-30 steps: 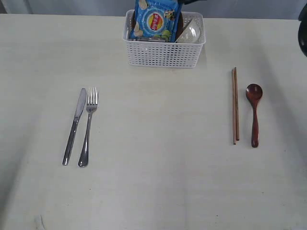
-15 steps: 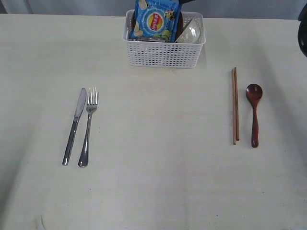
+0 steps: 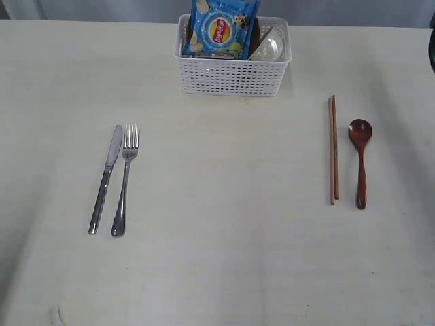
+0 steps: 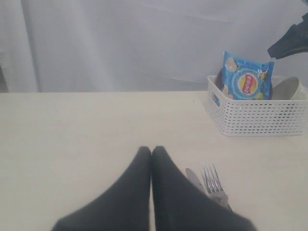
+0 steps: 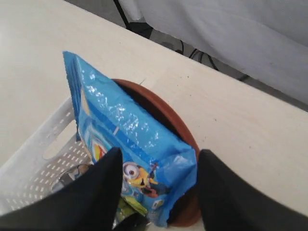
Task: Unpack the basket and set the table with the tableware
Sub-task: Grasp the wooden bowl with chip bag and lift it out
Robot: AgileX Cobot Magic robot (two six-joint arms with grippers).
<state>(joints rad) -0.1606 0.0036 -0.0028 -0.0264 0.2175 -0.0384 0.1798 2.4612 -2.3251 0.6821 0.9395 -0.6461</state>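
The white basket (image 3: 233, 75) stands at the table's (image 3: 224, 204) far middle. In it are a blue chip bag (image 3: 221, 28), a cream bowl (image 3: 269, 47) and a brown plate (image 5: 166, 113) behind the bag. My right gripper (image 5: 160, 153) hangs open above the basket, its fingers either side of the bag's top; it is outside the exterior view. A knife (image 3: 106, 178) and fork (image 3: 124, 178) lie at the left, with chopsticks (image 3: 333, 149) and a wooden spoon (image 3: 360, 159) at the right. My left gripper (image 4: 151, 150) is shut and empty, well above the table, with the knife (image 4: 194, 177) and fork (image 4: 213, 182) ahead of it.
A grey curtain runs behind the table's far edge. Part of the dark right arm (image 3: 432, 51) shows at the right border of the exterior view. Something grey and shiny (image 5: 72, 177) lies low inside the basket (image 5: 41, 163); I cannot identify it.
The dark gripper tip seen above the basket's top edge has left the exterior view, and less of the right arm shows at the right border. Nothing on the table has moved.
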